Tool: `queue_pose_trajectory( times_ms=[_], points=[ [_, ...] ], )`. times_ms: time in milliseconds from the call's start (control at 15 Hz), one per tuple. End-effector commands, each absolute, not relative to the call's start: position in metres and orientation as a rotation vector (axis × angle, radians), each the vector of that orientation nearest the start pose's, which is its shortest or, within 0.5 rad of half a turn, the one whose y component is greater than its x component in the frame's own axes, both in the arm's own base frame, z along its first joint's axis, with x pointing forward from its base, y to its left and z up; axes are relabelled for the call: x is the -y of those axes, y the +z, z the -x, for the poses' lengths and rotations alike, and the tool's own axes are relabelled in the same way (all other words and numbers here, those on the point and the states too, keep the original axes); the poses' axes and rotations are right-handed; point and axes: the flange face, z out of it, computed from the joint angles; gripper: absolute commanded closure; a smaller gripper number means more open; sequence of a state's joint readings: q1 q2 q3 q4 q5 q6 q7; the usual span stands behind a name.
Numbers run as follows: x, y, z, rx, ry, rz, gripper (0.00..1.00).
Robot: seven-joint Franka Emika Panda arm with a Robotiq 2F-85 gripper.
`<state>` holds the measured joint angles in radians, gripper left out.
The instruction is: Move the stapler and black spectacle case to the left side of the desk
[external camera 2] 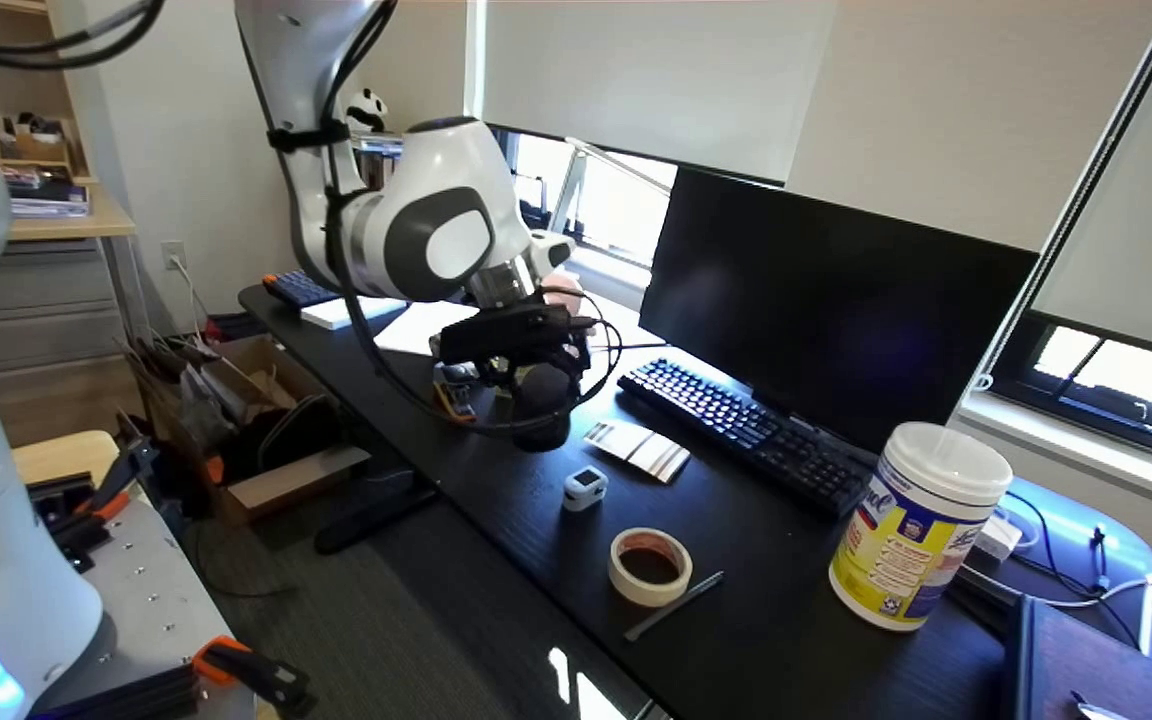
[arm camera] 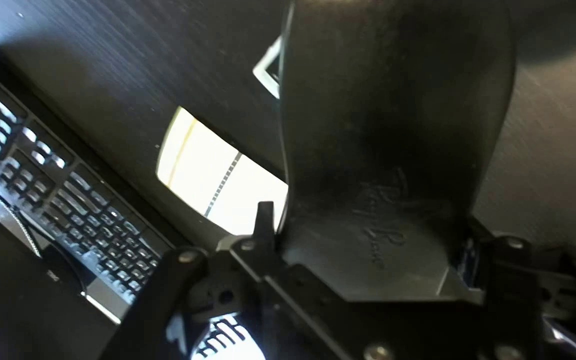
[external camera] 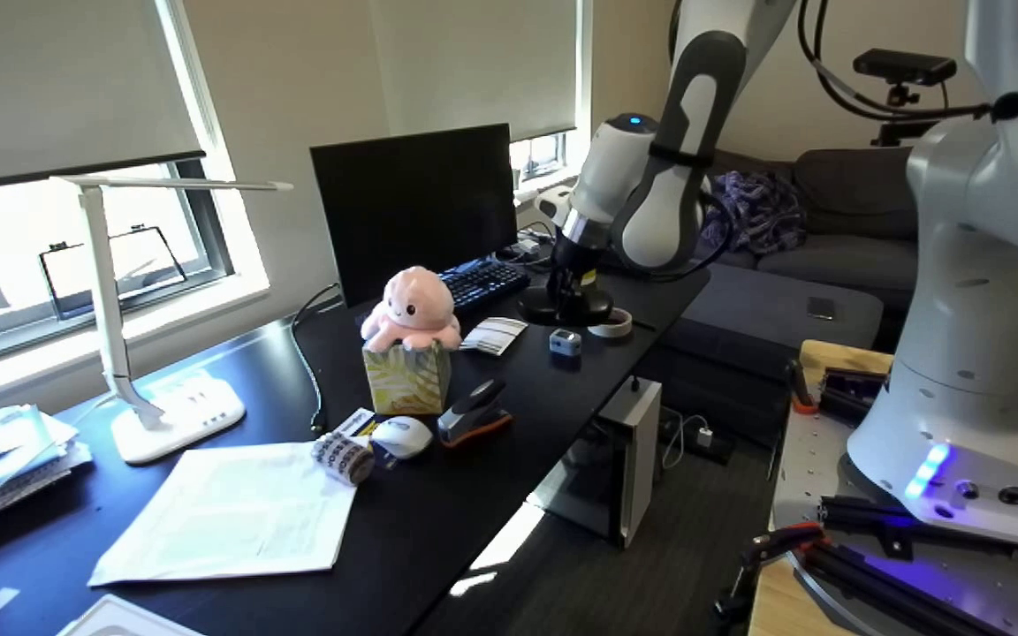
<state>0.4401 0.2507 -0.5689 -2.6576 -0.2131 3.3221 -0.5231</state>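
Right now my gripper [arm camera: 372,232] is clamping the black spectacle case [arm camera: 398,125], and I'm holding it above the desk [external camera: 438,517]; the stapler [external camera: 471,422] is sitting beside the white mouse [external camera: 401,435].

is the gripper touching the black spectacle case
Touching: the wrist view shows the gripper holding the black spectacle case, with a finger against each side.

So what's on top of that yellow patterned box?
A pink plush toy sits on the patterned box. The part of the box's top beneath the toy is covered, so any opening there can't be seen.
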Motion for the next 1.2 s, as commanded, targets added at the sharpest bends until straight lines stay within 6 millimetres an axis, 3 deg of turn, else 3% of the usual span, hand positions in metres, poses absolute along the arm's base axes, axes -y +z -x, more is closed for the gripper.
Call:
queue_pose_trajectory(
  times_ms=[0, 133, 333, 467, 667, 867, 1133],
  points=[
    [-0.019, 0.203, -0.447, 1.101, -0.617, 3.156, 0.44],
    [-0.074, 0.193, -0.451, 1.087, -0.617, 3.150, 0.44],
    [-0.121, 0.182, -0.457, 0.980, -0.560, 3.172, 0.44],
    [-0.138, 0.174, -0.454, 0.943, -0.527, 3.206, 0.44],
    [-0.142, 0.175, -0.439, 0.953, -0.557, 3.216, 0.44],
    [-0.162, 0.183, -0.425, 1.146, -0.587, 3.124, 0.44],
    [-0.207, 0.187, -0.411, 1.420, -0.638, 2.985, 0.44]
  ],
)
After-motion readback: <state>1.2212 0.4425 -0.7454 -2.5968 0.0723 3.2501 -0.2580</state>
